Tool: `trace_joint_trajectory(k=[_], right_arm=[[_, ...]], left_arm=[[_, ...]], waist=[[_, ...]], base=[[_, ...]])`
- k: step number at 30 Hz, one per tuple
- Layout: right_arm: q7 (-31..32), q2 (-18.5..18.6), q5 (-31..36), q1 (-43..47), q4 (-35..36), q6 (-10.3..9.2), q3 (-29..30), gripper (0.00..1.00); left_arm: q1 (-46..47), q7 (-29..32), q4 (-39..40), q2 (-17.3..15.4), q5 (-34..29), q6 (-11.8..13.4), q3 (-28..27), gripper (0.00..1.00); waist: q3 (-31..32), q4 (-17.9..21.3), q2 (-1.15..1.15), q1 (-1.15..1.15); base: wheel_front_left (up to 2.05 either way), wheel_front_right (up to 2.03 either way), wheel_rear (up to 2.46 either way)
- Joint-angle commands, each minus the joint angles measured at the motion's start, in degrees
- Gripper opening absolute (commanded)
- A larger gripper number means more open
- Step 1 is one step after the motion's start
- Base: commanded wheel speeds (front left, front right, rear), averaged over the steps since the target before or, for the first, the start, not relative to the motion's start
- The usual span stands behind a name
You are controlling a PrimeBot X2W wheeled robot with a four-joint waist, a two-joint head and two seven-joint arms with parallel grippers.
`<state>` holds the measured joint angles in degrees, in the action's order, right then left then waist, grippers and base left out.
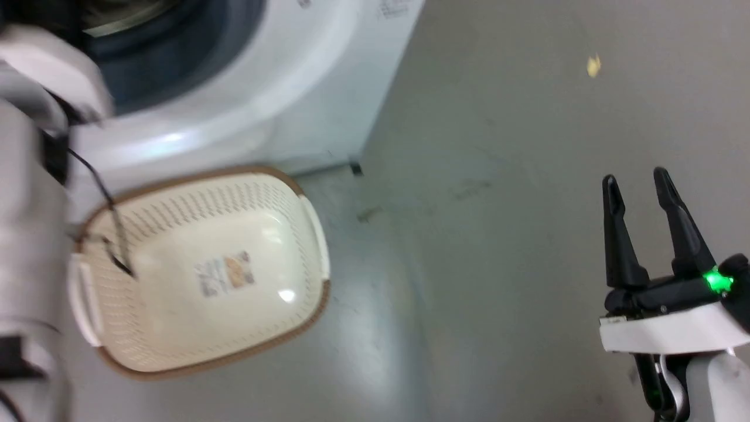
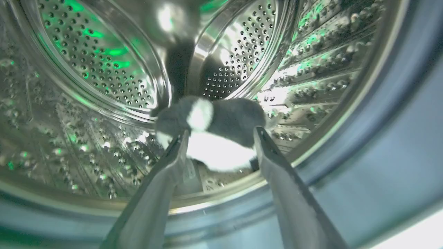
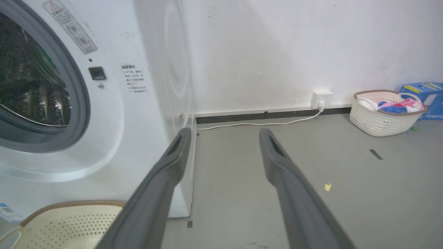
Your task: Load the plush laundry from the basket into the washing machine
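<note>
The plush laundry (image 2: 230, 119) lies inside the washing machine (image 1: 246, 99), low on the shiny perforated drum (image 2: 104, 72) near its front lip. It is a blurred lump of black fur with a white puff on top and a washed-out white patch below; I cannot make out its shape or its face. The left end effector (image 2: 220, 133) reaches in through the door ring with its fingers spread wide. The toy sits right at the tips, which cover its edges, so I cannot tell whether they touch it.

In the head view the pale left forearm (image 1: 29, 234) is smeared by blur. It hides part of the door opening. The basket (image 1: 176, 319) stands on the floor just in front of the washer, and its label sticker (image 1: 225, 274) shows. The right end effector (image 1: 635, 176) hangs well apart over grey floor (image 1: 498, 234), its fingers wide and holding nothing.

By the far wall stand a second basket (image 3: 380, 122) of coloured clothes and a blue box (image 3: 424, 91) that is cut off at the edge.
</note>
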<state>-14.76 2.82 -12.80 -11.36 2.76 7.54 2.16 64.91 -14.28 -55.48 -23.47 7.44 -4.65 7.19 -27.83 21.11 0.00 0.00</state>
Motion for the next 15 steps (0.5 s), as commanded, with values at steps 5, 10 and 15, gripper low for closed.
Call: trace_joint_trajectory(k=[5,10,15], right_arm=[[-0.24,0.06,2.9,2.62,0.53,-0.05,1.1,1.0],[-0.24,0.06,4.83,4.59,0.61,-0.05,1.6,1.0],[-0.24,0.06,5.82,6.7,0.57,-0.05,2.09,1.0]], left_arm=[[-12.61,-0.69,10.66,5.68,4.25,-0.32,-2.82,1.0],[-25.6,-0.71,23.7,9.84,5.84,-0.74,-5.36,1.0],[-38.64,-0.71,35.03,13.96,5.12,-0.47,-6.18,1.0]], waist=[[11.13,-7.36,0.0,0.0],[16.41,-10.84,0.0,0.0],[20.59,-13.69,0.0,0.0]], base=[[0.0,0.0,0.0],[0.0,0.0,0.0],[0.0,0.0,0.0]])
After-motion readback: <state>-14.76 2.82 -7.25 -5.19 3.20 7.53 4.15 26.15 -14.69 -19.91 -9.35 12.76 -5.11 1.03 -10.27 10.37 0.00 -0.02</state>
